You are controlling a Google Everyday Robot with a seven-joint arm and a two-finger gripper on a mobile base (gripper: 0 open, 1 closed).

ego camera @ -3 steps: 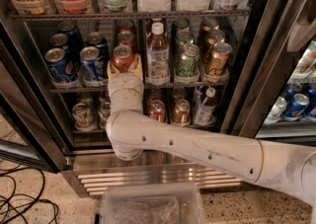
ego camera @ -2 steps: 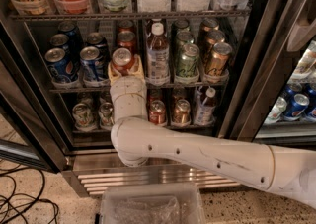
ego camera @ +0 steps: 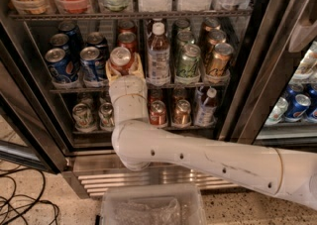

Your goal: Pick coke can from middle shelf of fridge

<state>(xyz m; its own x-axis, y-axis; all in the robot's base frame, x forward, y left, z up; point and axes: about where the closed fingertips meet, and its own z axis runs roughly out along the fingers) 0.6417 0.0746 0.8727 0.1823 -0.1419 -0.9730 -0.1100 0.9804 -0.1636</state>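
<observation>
Room is tight around the hand (ego camera: 125,68) at the front edge of the middle shelf (ego camera: 198,84). A blue can (ego camera: 92,63) stands just left of it and a clear bottle (ego camera: 158,56) just right, with open space only on the near side. Its tan fingers (ego camera: 139,69) pinch the coke can (ego camera: 120,57) from both sides, above the front rail. More cans crowd behind it inside the fridge (ego camera: 260,65). A clear bin (ego camera: 151,204) sits well below.

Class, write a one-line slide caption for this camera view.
Gripper at the coke can on the fridge's middle shelf.
</observation>
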